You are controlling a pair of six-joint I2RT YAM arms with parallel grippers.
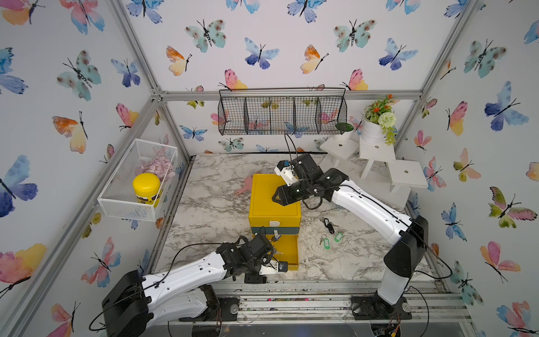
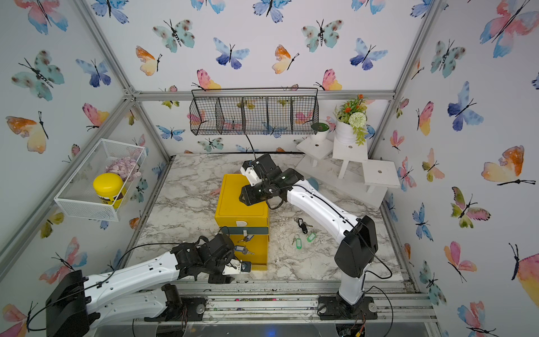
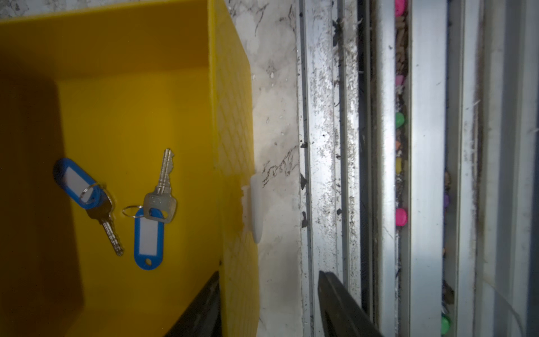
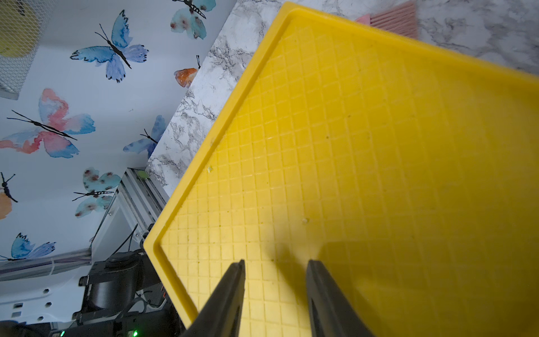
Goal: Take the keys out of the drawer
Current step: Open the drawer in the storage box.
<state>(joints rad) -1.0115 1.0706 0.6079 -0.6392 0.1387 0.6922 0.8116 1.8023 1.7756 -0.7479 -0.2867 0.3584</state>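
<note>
- Nearest me, my left hand [image 3: 268, 274] is at the pulled-out drawer [image 3: 230, 87]. Its fingers stand apart, one inside and one outside, with the front wall between them. It grips nothing.
- On the drawer floor lie two keys: a blue-tagged key [image 3: 159, 201] near the front wall and a second blue-tagged key [image 3: 96, 204] just beside it, deeper in.
- On the marble surface [image 1: 204, 210], to the right of the drawer, lie a green-tagged key [image 1: 326, 243] and a second green-tagged key [image 1: 338, 237] close together. A black-tagged key [image 1: 329, 225] lies just behind them.
- Farther back, my right hand [image 4: 276, 262] is over the gridded top of the yellow cabinet [image 4: 379, 146]. Its fingers are spread with nothing between them, and I cannot tell whether the tips touch the top.
- A pink ribbed item [image 1: 243, 186] lies on the surface just left of the cabinet.
- On the left wall hangs a white mesh basket [image 1: 125, 208] holding a yellow-lidded jar [image 1: 146, 186].
- Farthest off, a white stepped stand [image 1: 376, 151] carries a plant pot [image 1: 373, 131], and a black wire basket [image 1: 281, 115] hangs on the back wall.
</note>
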